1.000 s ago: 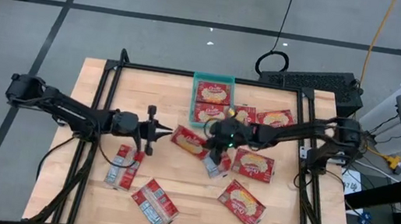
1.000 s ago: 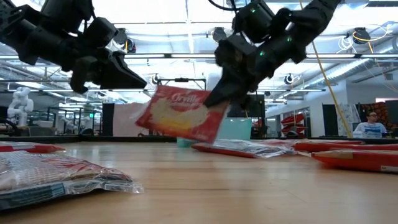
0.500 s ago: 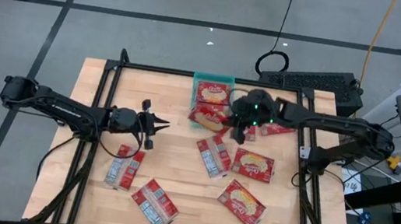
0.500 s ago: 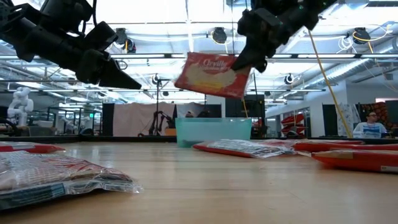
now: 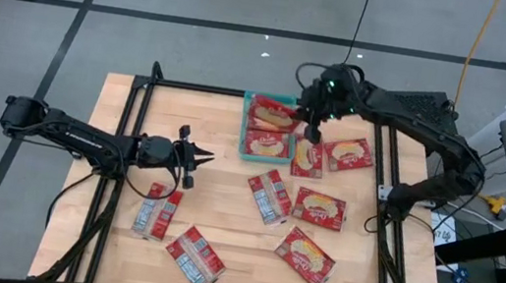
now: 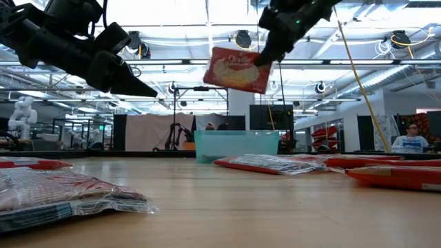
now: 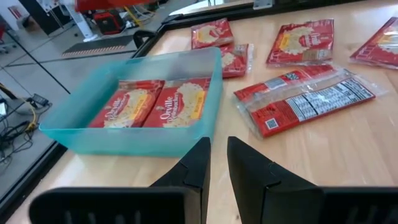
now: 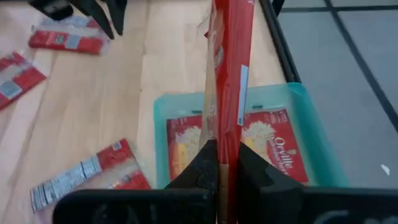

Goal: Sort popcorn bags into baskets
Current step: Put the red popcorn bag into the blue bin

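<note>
High view first: the right tool hangs above the far edge of the pale wooden counter, its fingers pinched on a flat red popcorn packet that dangles clear in the air. From the right wrist that packet shows edge-on only, so its printed face is hidden there, and it blocks the middle of the shallow teal-green plastic tray directly below. Two more red packets lie flat side by side inside the tray, plain to see from the left wrist. At counter height the tray shows only its wall, the contents out of sight. Outward now: loose red packets are scattered over the counter, one lying label side up near the middle, another toward the near right. Over on the left half, the left tool hovers above the counter, fingers slightly parted, nothing between them.
</note>
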Available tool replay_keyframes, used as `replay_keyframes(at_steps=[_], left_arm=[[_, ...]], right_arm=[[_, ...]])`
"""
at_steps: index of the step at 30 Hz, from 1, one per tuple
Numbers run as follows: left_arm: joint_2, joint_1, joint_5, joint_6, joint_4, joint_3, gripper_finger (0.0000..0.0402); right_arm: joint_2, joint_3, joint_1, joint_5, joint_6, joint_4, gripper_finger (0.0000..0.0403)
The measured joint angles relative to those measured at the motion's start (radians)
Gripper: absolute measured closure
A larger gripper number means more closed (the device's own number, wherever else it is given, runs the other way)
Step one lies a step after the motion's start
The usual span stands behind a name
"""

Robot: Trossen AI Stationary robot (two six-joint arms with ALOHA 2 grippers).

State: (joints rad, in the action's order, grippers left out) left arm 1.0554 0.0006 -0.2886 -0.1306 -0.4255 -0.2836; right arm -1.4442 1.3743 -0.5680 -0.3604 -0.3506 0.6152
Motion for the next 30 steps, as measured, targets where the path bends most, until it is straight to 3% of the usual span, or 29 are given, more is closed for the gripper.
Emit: replay_keyframes(at_steps=[15,30], left_arm=[[0.0,-0.001,0.018,0.027,0.005,0.0,0.0341],[0.0,-0.001,0.018,0.037,0.009,0.0,0.0341]], right_arm=[[-0.332,0.276,-0.134,-0.064,-0.185,0.126,0.0394],[-0.407,0.32,-0.215,-0.165,-0.256,0.163,0.0394]])
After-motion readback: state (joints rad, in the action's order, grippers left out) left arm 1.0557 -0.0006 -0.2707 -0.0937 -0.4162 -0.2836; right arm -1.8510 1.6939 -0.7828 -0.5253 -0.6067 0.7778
